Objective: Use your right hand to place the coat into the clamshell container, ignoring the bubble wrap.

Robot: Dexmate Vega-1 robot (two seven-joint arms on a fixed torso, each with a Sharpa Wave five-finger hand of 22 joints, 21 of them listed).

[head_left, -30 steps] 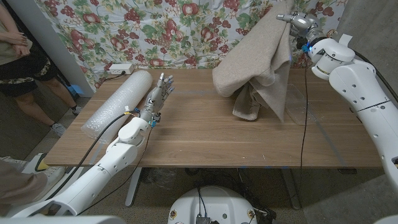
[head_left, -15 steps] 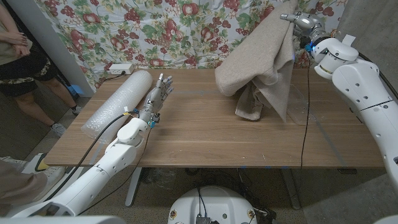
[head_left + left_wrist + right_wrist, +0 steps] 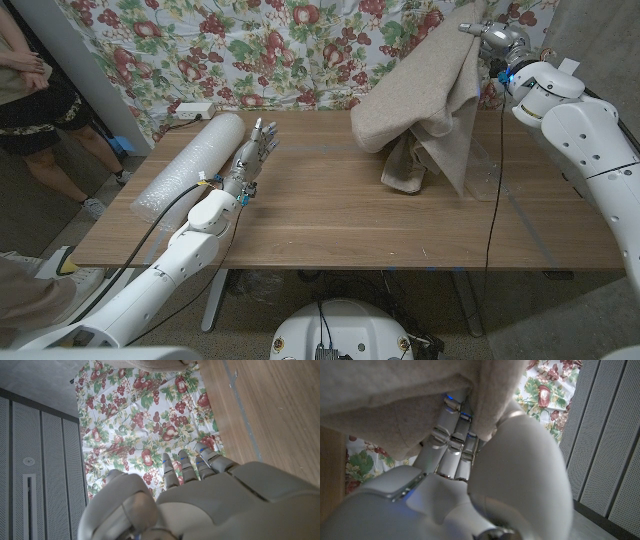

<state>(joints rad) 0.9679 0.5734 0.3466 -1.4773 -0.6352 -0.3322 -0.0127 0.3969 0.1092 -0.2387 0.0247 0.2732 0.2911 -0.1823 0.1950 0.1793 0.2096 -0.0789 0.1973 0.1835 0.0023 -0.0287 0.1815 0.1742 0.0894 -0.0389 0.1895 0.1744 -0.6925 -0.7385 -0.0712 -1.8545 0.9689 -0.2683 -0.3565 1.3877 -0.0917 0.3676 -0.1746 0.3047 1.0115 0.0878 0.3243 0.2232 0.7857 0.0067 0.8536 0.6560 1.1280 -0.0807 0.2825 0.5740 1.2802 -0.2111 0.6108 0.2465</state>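
**Coat held high over the counter's far right**

Leftmost, a person (image 3: pixel 25 95) stands beyond the counter's left end, arms folded. On the wooden counter (image 3: pixel 320 220) a roll of bubble wrap (image 3: pixel 190 165) lies along the far-left part, running from near-left to far-right, with a white power strip (image 3: pixel 192 110) just behind its far end. Beside the roll, the left hand (image 3: pixel 252 160) is held above the counter with its fingers (image 3: pixel 187 467) straight, slightly apart and holding nothing; they point toward the fruit-patterned cloth (image 3: pixel 250 50) hanging behind the counter.

Further right, the beige coat (image 3: pixel 425 110) hangs in folds, its lower end touching or nearly touching the counter. Its upper corner is gripped by the right hand (image 3: pixel 497 40), raised at the far right; in the right wrist view the fingers (image 3: pixel 452 435) are closed into the fabric, which drapes over them. Under and just right of the coat sits the clear clamshell container (image 3: pixel 480 170), faint and hard to outline.
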